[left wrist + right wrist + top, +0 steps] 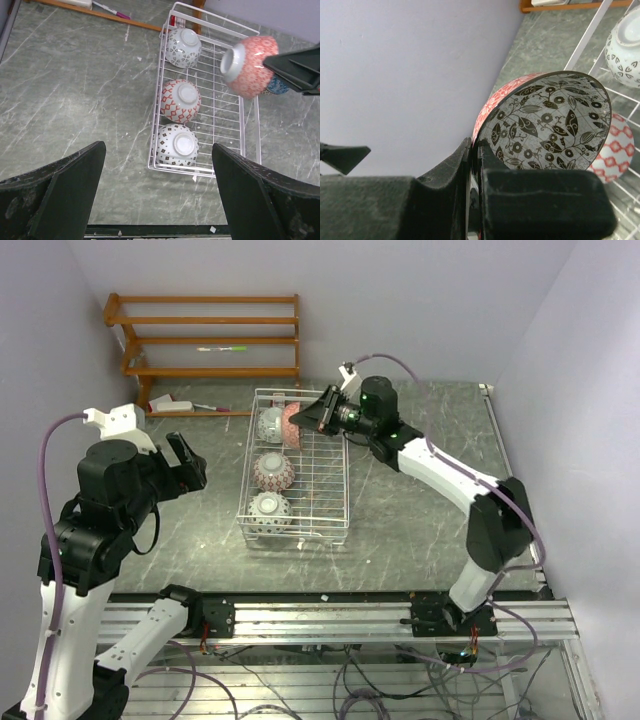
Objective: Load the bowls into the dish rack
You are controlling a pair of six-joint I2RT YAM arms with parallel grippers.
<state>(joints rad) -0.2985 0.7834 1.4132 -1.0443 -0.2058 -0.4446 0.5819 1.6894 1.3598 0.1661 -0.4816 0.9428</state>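
Right gripper [475, 156] clamped on rim of red bowl [252, 65], tipped on edge over far end of dish rack [346, 495]; left gripper [187, 462] released, farther off.

The left arm [52, 640] and right arm [450, 475] share white links, black joints, mauve cables [41, 475]

You see your right gripper [475, 167] pinching the rim of a red bowl [545, 120], black floral inside facing you; beyond, a grey-white bowl [625, 50] and a red-patterned bowl [618, 150] sit upturned in the dish rack [587, 36].
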